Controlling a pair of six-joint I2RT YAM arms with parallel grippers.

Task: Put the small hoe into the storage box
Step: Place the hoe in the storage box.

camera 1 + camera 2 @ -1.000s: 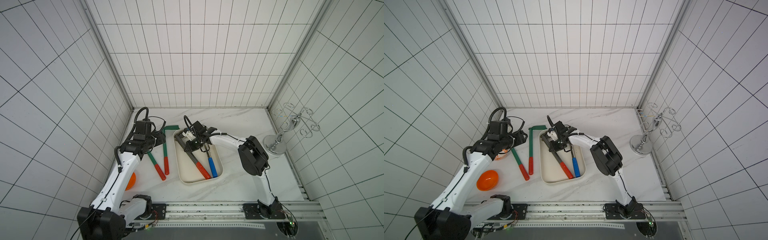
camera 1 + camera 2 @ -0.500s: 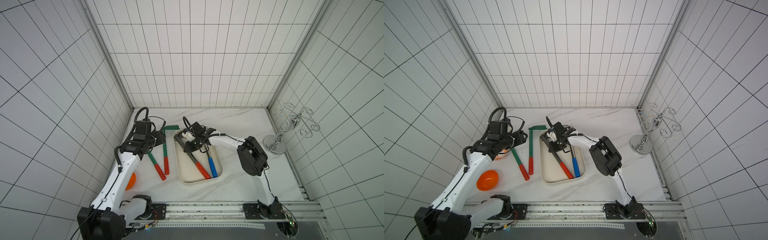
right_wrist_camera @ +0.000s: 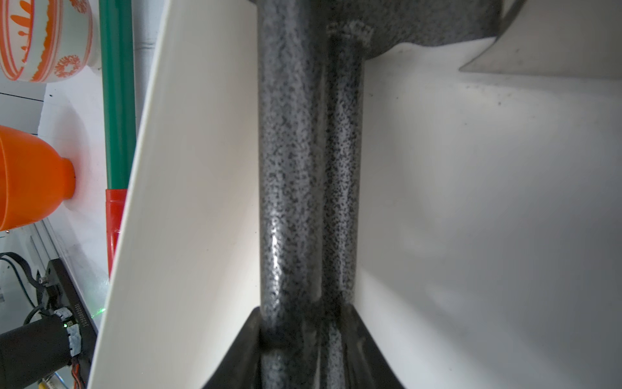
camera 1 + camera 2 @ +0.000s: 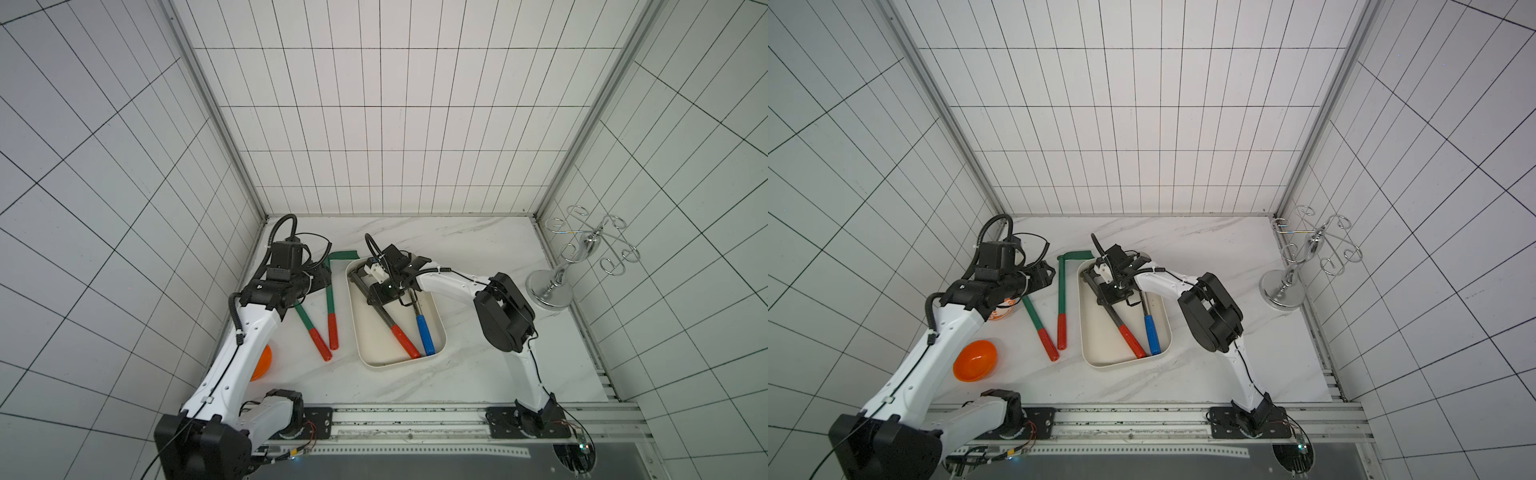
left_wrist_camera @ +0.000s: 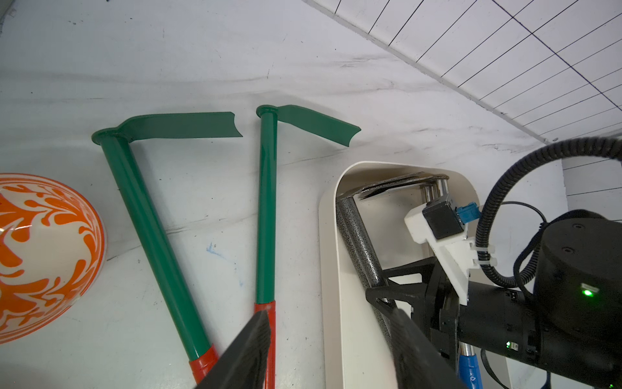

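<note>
The hoe (image 3: 289,168) runs ahead from our right gripper (image 3: 303,315) in the box (image 3: 188,202) — jaws astride it, whether pinching we cannot tell.

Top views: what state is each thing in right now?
storage box, holds two tools
grey hoe, lying in the box
blue-handled tool, lying in the box
green hoes, lying flat outside the box
right gripper, astride the grey hoe's shaft, grip unclear
left gripper, open, empty
orange bowl, empty
</note>
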